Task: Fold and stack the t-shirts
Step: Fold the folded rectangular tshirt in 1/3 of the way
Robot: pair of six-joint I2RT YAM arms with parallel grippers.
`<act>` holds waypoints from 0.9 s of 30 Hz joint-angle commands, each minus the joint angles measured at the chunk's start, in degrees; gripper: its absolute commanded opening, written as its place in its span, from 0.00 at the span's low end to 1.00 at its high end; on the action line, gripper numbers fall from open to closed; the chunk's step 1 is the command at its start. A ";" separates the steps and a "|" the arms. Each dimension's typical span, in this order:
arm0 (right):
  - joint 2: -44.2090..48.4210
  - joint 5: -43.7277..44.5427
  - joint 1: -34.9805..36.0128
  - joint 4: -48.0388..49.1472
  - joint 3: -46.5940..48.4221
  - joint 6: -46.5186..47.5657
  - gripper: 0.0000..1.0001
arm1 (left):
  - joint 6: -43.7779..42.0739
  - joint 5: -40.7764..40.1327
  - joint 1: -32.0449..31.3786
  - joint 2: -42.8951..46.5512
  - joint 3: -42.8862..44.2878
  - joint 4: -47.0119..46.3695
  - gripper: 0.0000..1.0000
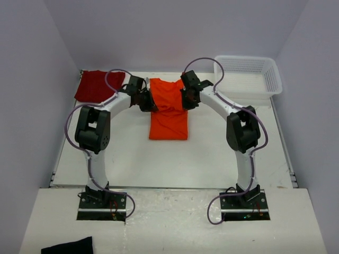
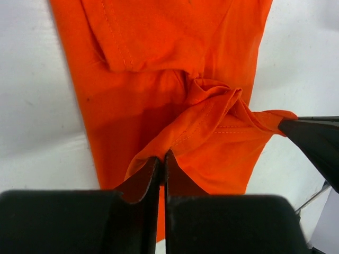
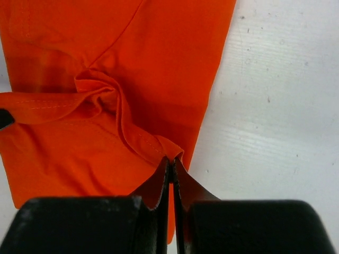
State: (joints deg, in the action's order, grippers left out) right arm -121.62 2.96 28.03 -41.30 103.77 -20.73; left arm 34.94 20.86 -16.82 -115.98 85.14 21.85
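Observation:
The orange t-shirt (image 1: 169, 108) lies as a long folded strip in the middle of the table. My left gripper (image 1: 146, 100) is shut on its left edge and my right gripper (image 1: 186, 98) is shut on its right edge, both lifting the far part so the cloth bunches between them. The left wrist view shows my left gripper (image 2: 162, 156) pinching an orange hem (image 2: 212, 121). The right wrist view shows my right gripper (image 3: 171, 160) pinching a stitched fold (image 3: 132, 132). The dark red t-shirt (image 1: 98, 84) lies flat at the far left.
A white mesh basket (image 1: 249, 79) stands at the far right corner. A small black cloth (image 1: 69, 246) lies on the near ledge at the left. The other gripper's black fingertip (image 2: 318, 143) shows at the right edge of the left wrist view.

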 commanded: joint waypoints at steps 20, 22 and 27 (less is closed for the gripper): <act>16.05 5.31 -2.45 4.29 -7.52 2.81 0.61 | -5.94 2.75 -2.51 18.78 -14.91 -16.91 0.68; 17.03 -1.52 -2.46 4.47 -10.40 0.36 0.02 | -4.27 10.03 -4.26 16.41 -17.46 -21.04 0.14; 20.63 -21.50 -2.46 15.61 -22.10 -7.12 0.00 | 1.96 20.87 -6.56 8.95 -19.84 -34.73 0.00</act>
State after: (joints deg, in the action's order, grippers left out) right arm -101.91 -5.37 25.41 -32.73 87.02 -21.78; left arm 32.45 30.98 -22.37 -104.12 66.43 -2.42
